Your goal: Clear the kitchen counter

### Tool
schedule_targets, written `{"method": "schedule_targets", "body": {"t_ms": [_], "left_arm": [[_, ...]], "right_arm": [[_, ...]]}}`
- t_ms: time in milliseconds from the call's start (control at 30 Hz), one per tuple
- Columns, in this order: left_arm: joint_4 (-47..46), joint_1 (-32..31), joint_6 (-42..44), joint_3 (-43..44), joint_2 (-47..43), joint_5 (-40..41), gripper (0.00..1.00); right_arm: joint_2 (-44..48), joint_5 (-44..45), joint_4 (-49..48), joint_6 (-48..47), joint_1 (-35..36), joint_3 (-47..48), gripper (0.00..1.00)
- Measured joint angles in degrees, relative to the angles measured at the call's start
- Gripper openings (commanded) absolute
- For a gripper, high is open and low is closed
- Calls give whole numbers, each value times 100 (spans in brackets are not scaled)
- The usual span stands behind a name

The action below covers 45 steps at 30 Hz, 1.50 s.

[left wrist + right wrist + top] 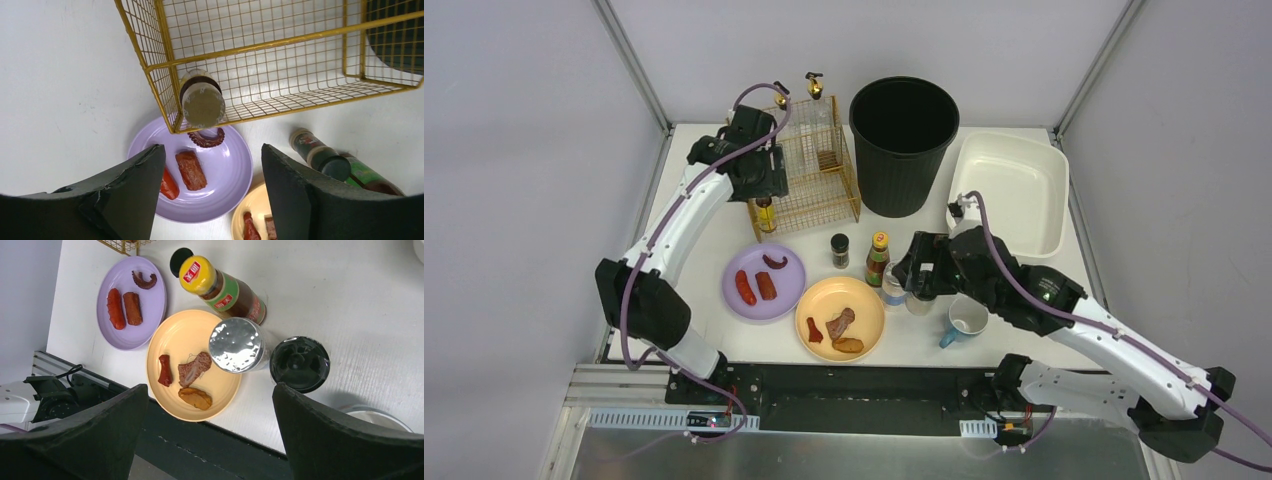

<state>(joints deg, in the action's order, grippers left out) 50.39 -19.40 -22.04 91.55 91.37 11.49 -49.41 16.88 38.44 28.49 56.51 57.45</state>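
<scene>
The white kitchen counter [809, 240] carries a purple plate [764, 282] with two sausages and an octopus piece, and a yellow plate [840, 318] with three food pieces. Behind and to the right of the yellow plate stand a spice jar [839, 250], a yellow-capped sauce bottle [878, 257], a silver-lidded can [236, 345] and a black-lidded cup [300, 364]. My left gripper [762, 185] is open and empty, high over the purple plate [200, 175] at the front-left corner of the wire basket [260, 65]. My right gripper [914, 275] is open and empty above the can and cup.
A tan-capped bottle [202, 102] stands at the basket's front-left corner. A black bin [904, 145] and a white tub [1009, 195] are at the back right. A blue-handled mug [967, 320] sits under my right arm. Two gold-topped bottles [814, 86] stand in the back of the basket.
</scene>
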Motion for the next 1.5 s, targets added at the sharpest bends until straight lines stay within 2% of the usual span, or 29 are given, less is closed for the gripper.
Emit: {"method": "schedule_targets", "body": {"t_ms": [200,300,400,767,1000,1233,1500], "left_arm": [[2,0,-35,-2,-535,-361,74],[0,0,-85,-35,-813,-667,83],[0,-59,-116,-85,-1038,-1029,84],[-334,-1410,-155,-273,-1381,-2068,85],[-658,-1897,-269,-341,-1049,-2216,86],[-861,-2468,-306,-223,-306,-2337,86],[-922,-2756,-315,85,492,-2330,85]], "right_arm": [[-490,83,0,-162,0,444,99],[-765,94,0,-219,0,579,99],[-984,146,-4,-251,0,667,99],[-1023,529,52,-238,0,758,99],[-450,911,343,-153,0,728,99],[197,1185,691,-7,0,501,99],[640,1252,1021,116,0,264,99]]}}
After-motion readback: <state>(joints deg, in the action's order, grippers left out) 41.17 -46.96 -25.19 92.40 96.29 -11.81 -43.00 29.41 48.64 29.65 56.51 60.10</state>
